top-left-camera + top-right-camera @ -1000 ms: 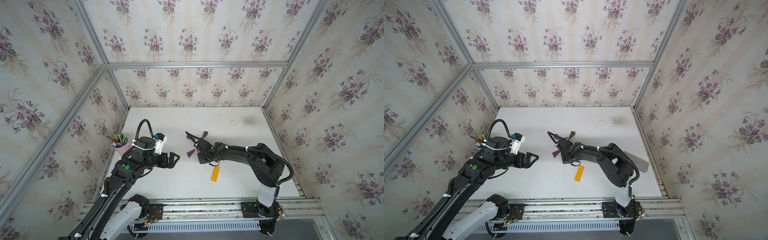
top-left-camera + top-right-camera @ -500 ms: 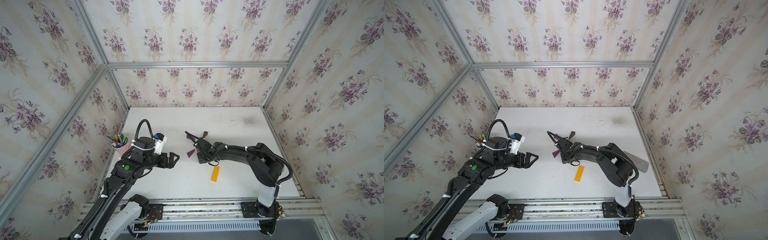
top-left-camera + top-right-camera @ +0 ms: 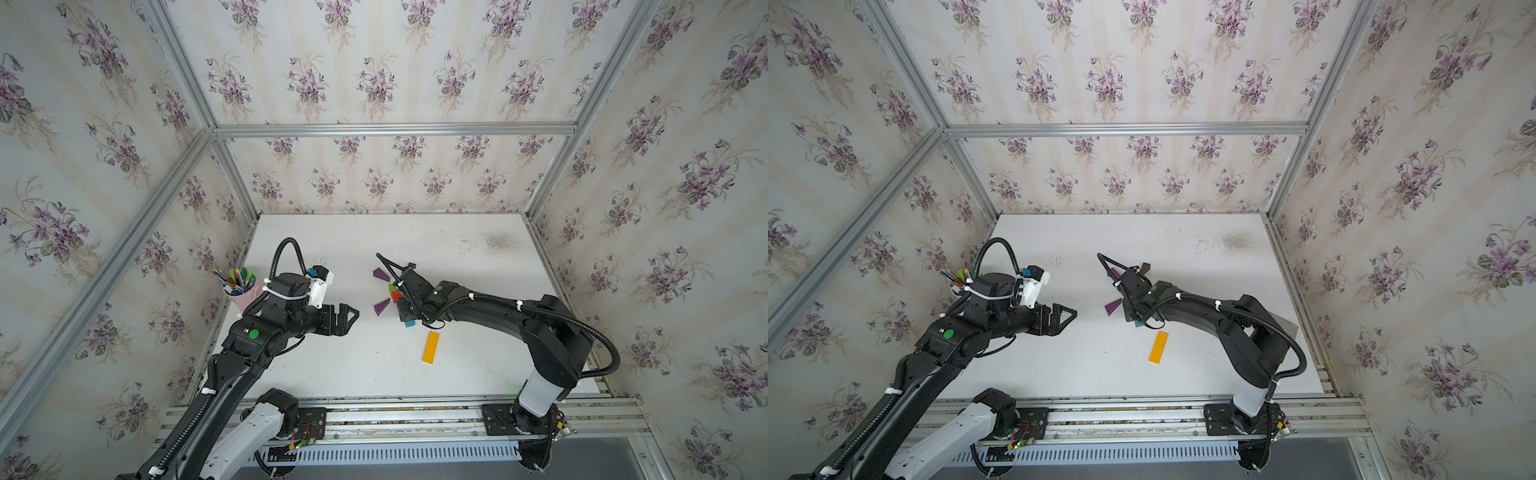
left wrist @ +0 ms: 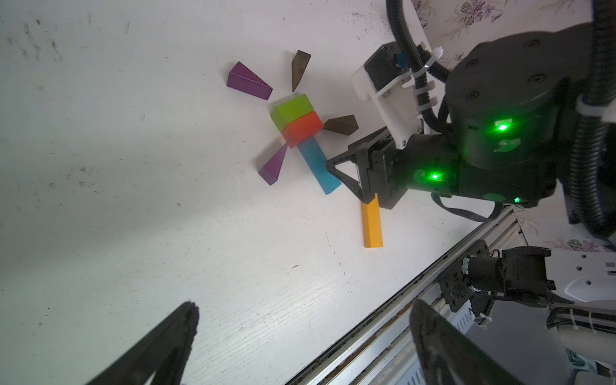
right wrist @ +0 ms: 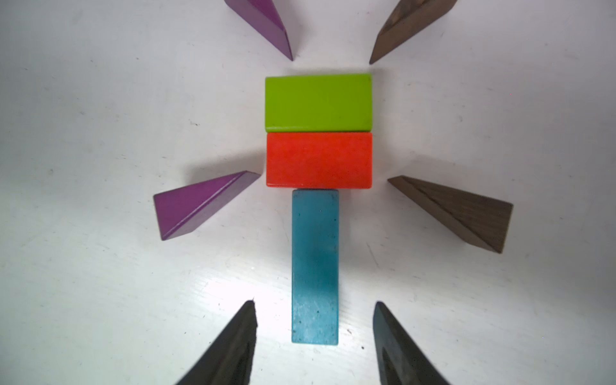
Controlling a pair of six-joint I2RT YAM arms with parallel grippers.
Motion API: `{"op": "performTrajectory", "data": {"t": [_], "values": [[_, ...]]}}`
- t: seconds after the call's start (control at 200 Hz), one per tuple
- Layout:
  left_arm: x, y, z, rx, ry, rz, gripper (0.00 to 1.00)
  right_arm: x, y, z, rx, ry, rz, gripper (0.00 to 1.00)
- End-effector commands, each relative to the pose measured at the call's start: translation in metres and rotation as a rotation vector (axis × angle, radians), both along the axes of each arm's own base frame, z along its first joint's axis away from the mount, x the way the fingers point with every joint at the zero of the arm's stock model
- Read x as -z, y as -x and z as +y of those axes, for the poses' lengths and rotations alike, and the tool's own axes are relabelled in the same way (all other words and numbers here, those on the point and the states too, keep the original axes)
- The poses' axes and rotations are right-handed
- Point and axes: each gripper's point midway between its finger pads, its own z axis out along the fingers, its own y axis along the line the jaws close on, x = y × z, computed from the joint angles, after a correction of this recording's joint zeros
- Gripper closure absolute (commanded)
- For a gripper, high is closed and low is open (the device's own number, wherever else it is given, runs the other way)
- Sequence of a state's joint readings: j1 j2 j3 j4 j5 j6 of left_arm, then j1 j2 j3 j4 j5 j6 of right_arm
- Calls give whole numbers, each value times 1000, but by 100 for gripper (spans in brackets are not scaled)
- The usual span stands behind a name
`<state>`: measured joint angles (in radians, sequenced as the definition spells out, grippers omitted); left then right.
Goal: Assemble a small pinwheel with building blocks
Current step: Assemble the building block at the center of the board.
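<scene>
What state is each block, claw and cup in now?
green block: flat, touching red block.
red block: flat, touching blue bar.
blue bar: flat, not gripped.
orange bar: flat, lying apart.
purple wedges: flat, pointing inward.
brown wedges: flat, pointing inward.
left gripper: open, empty.
right gripper: open, astride blue bar.
pink cup: upright, holding pens.

Soft, even light fills both top views, and the frame rails (image 3: 395, 129) bow toward the picture edges. In the right wrist view, white glare burns on the table (image 5: 100, 266) just ahead of the right claw's left fingertip, beside the blue bar (image 5: 315, 250). Farther ahead of the claw the corners grey. Its fingers (image 5: 233, 350) are dark and blurred. In the left wrist view, green lamps (image 4: 501, 126) bloom well ahead of the left claw (image 4: 304, 303).
</scene>
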<state>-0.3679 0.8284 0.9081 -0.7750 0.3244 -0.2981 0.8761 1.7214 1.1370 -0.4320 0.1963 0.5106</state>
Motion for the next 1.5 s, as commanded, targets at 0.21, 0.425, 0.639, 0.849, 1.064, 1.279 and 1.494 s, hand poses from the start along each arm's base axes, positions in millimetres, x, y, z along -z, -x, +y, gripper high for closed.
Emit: {"op": "performTrajectory", "data": {"t": [0.21,0.425,0.639,0.849,1.064,1.279,1.494], "values": [[-4,14,-13,120,41,-9,1,18,67,-64,201,23,134,44],[-4,16,-18,151,53,-1,1,34,79,-64,241,-12,155,44],[-13,14,-18,145,59,-24,1,46,83,-64,253,34,188,47],[-13,13,-18,144,57,-24,1,50,91,-68,266,56,205,48],[-16,12,-18,143,61,-28,1,58,96,-63,248,58,226,53],[-16,13,-18,139,65,-27,1,61,103,-68,242,53,224,68],[-13,17,-15,112,76,-20,1,57,100,-72,147,76,169,72]]}}
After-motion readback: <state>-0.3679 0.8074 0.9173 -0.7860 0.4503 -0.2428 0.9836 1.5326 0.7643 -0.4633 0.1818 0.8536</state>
